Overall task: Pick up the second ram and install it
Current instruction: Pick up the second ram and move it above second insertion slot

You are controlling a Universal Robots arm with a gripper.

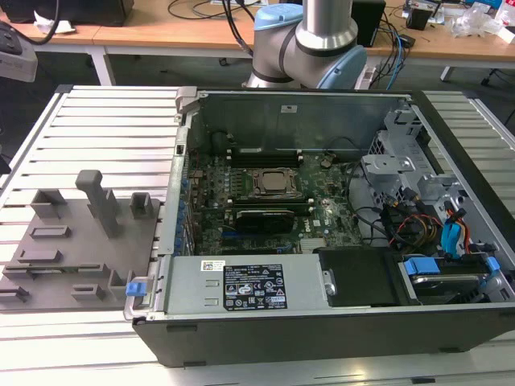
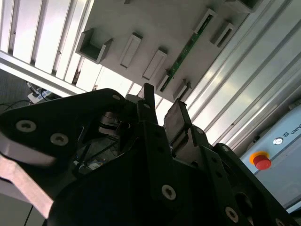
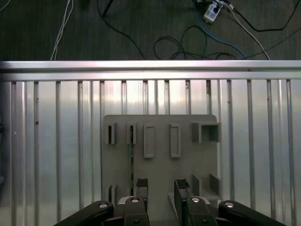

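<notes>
Print on the black label (image 1: 256, 287) seems unreadably small.

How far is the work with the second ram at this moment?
Done: nothing that shows; the second ram stands on edge in the gray holder plate. In hand: in the first wrist view the gripper hangs open over the plate, holding nothing, the ram not between its fingers. Left: grasping it and seating it in the open computer case.
</notes>
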